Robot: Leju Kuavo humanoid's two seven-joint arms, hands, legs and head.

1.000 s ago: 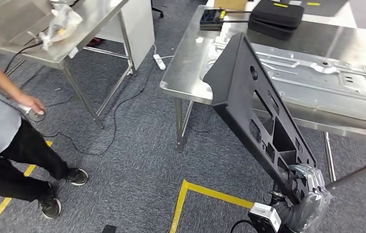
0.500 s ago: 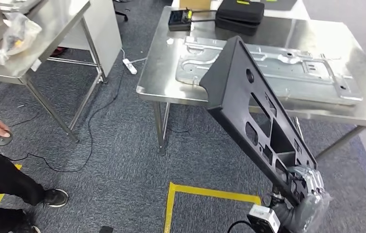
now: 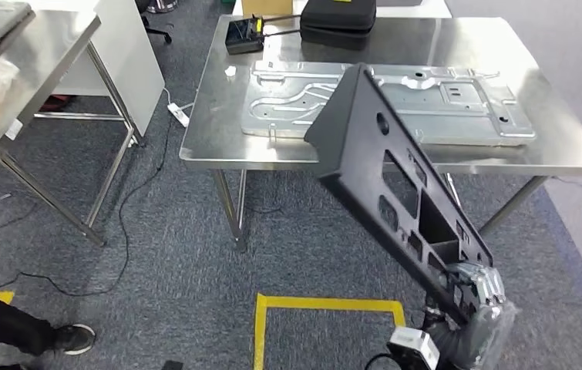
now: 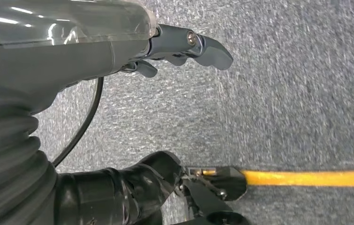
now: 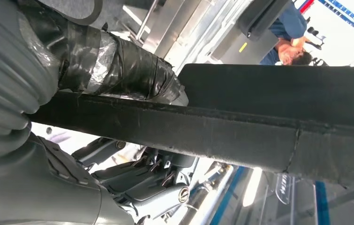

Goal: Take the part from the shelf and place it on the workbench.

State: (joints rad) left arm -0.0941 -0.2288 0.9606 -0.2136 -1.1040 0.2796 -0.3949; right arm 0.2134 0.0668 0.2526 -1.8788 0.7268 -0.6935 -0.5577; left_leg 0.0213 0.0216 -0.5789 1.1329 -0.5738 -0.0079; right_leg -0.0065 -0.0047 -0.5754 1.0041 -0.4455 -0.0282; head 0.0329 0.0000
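A long black plastic part (image 3: 395, 185) with several cut-outs rises at a slant from the lower right of the head view. My right hand (image 3: 482, 297) grips its lower end. The part's upper end hangs in front of the steel workbench (image 3: 218, 146), above the floor. In the right wrist view the taped thumb (image 5: 114, 65) presses on the part's black edge (image 5: 259, 122). My left hand (image 4: 118, 51) hangs over the grey carpet, its fingers apart and holding nothing.
A stamped metal panel (image 3: 395, 104) covers much of the workbench; a black case (image 3: 338, 15) and a small black device (image 3: 243, 35) sit at its far edge. A second steel table (image 3: 10, 100) stands left. Yellow floor tape (image 3: 326, 304) runs below. A person's shoe (image 3: 72, 338) is at lower left.
The whole view has swung, so the workbench now sits centred ahead and the person has slid out at the left edge. The part stays in my right hand's grip.
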